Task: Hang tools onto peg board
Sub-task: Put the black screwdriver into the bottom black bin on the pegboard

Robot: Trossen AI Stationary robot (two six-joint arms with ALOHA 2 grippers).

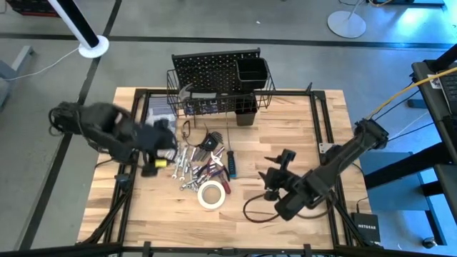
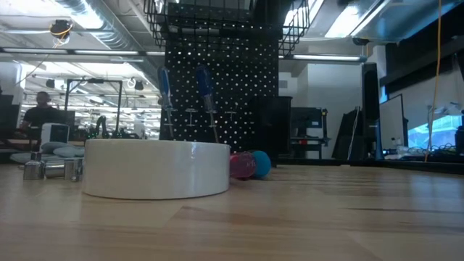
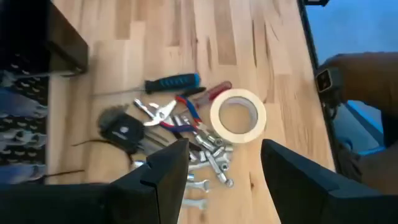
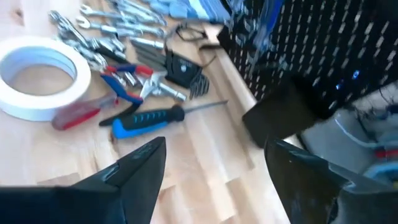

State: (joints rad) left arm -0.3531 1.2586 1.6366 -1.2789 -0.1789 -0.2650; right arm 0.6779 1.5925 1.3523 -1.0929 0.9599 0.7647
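Observation:
The tools lie in a heap on the wooden table: silver wrenches point(image 3: 211, 158), red- and blue-handled pliers point(image 4: 127, 81), a blue-handled screwdriver point(image 4: 146, 119) and a red-handled one point(image 4: 78, 115). The white tape roll point(image 1: 212, 194) lies flat at the heap's near side. The black peg board point(image 1: 214, 68) stands upright at the far edge, with two blue-handled tools point(image 2: 205, 90) at its front. My left gripper point(image 1: 168, 148) hovers open at the heap's left. My right gripper point(image 1: 275, 165) hovers open to the heap's right. Both hold nothing.
A black wire basket point(image 1: 178, 96) and a black square cup point(image 1: 251, 70) sit on the peg board. Grey-blue cloth point(image 4: 186, 9) lies left of the board's foot. A black tool point(image 3: 124, 130) lies in the heap. Bare wood lies right of the tape roll.

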